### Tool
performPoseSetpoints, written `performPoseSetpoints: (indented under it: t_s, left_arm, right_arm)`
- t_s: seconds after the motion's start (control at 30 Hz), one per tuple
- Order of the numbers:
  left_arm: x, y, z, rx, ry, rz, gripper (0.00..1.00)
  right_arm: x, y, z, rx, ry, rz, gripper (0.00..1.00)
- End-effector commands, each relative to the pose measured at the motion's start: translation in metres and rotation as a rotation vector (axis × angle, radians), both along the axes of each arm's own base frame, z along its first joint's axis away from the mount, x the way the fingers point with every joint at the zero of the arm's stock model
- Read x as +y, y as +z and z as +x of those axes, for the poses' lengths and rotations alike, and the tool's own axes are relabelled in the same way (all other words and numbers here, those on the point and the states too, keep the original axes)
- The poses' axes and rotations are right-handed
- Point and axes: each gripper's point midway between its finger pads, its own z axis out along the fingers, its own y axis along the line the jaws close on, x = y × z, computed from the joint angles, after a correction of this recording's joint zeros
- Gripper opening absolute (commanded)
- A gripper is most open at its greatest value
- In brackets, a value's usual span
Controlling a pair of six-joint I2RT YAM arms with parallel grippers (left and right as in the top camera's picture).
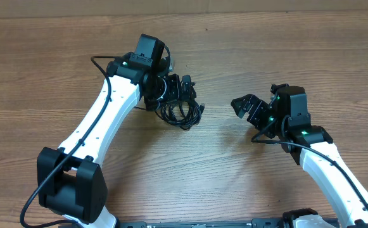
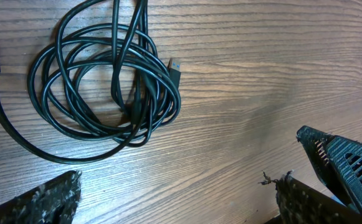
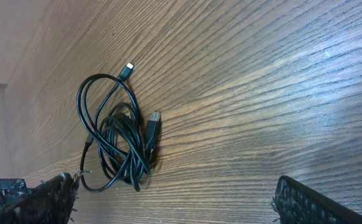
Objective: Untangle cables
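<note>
The cables (image 1: 178, 113) lie in one tangled coil on the tabletop (image 1: 234, 177), left of centre and just beside the left fingers (image 2: 43, 200), which are spread wide and hold nothing. The right fingers (image 3: 321, 202), also wide apart and empty, hover to the coil's right, clear of it.

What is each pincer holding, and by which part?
Nothing is held: the left pincer and the right pincer are open, and the tangled bundle of thin black cables lies free.
</note>
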Motion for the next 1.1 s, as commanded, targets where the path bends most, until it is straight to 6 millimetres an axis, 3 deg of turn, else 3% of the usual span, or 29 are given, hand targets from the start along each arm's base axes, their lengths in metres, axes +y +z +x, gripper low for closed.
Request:
performPoseSetpoints:
  t_s: [0.0, 0.07, 0.17, 0.2, 0.43, 0.5, 0.67, 0.83, 0.97, 1.07]
  left_arm:
    - [-0.001, 0.009, 0.004, -0.023, 0.008, -0.015, 1.00]
    - [-0.001, 0.009, 0.005, -0.023, 0.014, -0.017, 0.99]
    - [-0.003, 0.008, 0.004, 0.002, 0.054, -0.020, 0.90]
    - [-0.002, 0.007, 0.003, 0.017, 0.090, -0.007, 0.82]
    - [-0.021, 0.002, -0.005, 0.008, 0.127, 0.066, 0.79]
    - [-0.027, 0.001, -0.009, 0.003, 0.113, 0.076, 0.71]
    - [-0.039, 0.002, -0.010, -0.020, 0.118, 0.079, 0.67]
    - [-0.030, 0.000, 0.011, -0.137, 0.162, 0.174, 0.61]
    - [-0.018, 0.003, 0.032, -0.243, 0.145, 0.234, 0.63]
    - [-0.002, 0.015, 0.053, -0.264, 0.197, 0.182, 0.70]
  right_arm:
    - [-0.003, 0.006, 0.002, -0.029, -0.006, -0.013, 1.00]
    - [-0.006, 0.007, 0.004, -0.039, -0.020, -0.029, 1.00]
    - [-0.013, 0.005, 0.007, -0.044, -0.051, -0.064, 1.00]
    - [-0.015, 0.005, 0.007, -0.045, -0.059, -0.073, 1.00]
    - [-0.018, 0.003, 0.006, -0.036, -0.069, -0.085, 1.00]
    - [-0.024, -0.001, 0.005, -0.023, -0.089, -0.112, 1.00]
    - [-0.031, -0.008, -0.001, 0.012, -0.108, -0.145, 1.00]
    - [-0.007, -0.004, -0.009, -0.028, 0.099, -0.121, 1.00]
    - [0.038, 0.018, -0.018, -0.189, 0.421, -0.014, 0.93]
    - [0.057, 0.021, -0.008, -0.319, 0.548, -0.054, 0.88]
